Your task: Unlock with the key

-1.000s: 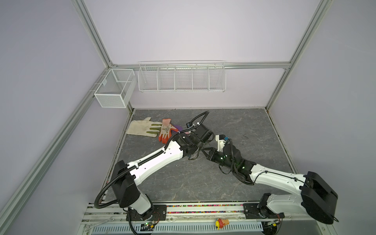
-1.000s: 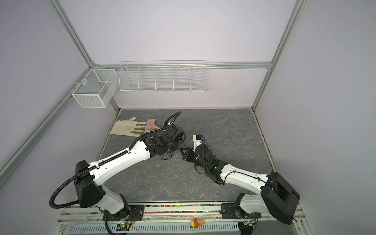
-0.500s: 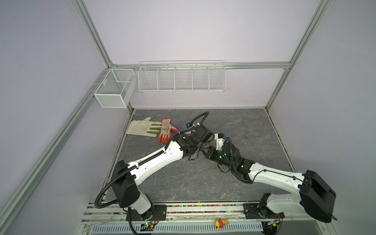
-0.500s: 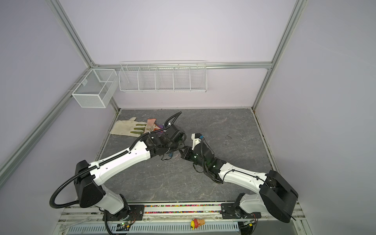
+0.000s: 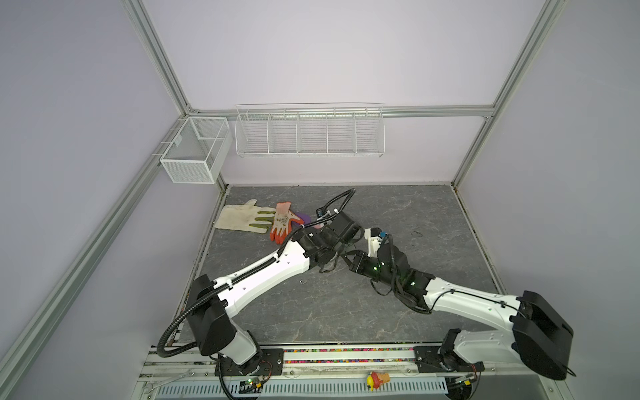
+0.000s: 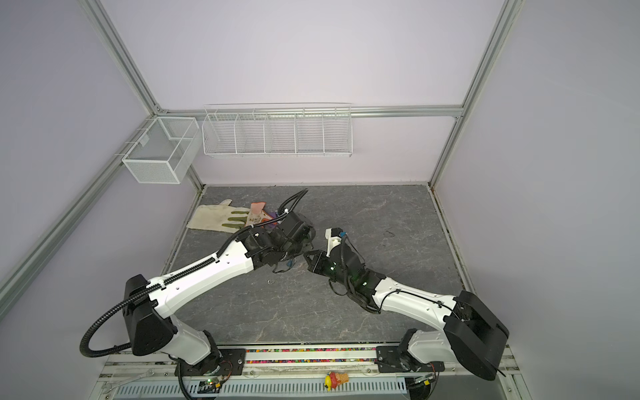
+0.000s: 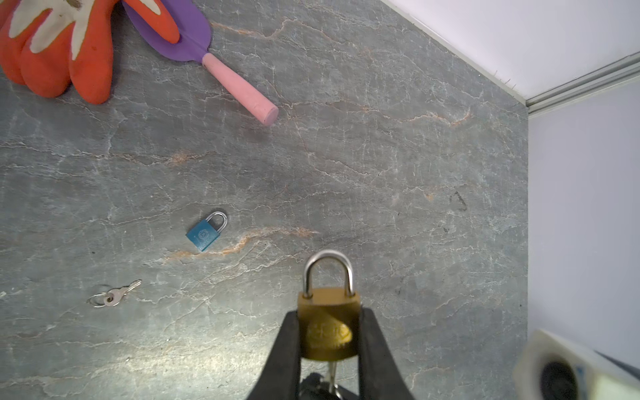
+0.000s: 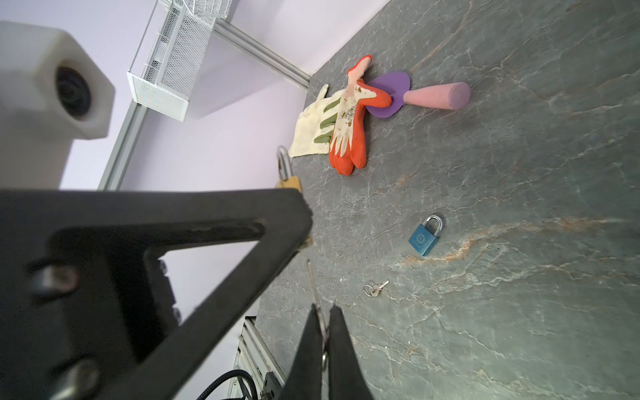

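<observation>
We see the left tool (image 7: 329, 313) closed part-way on the brass padlock (image 7: 329, 332), over the middle of the counter (image 7: 381, 173), with the shackle clear of its fingers. At its six o'clock in both top views, the right tool (image 8: 323, 310) is pinched tight on the key (image 7: 332, 372), which meets the padlock's underside. A blue padlock (image 7: 206, 231) lies on the counter.

The left end effector (image 5: 335, 258) and right end effector (image 5: 347, 259) are seen tip to tip above the bench (image 5: 415, 207). A cream glove (image 5: 239, 218) and an orange glove (image 5: 283, 223) are laid far left.
</observation>
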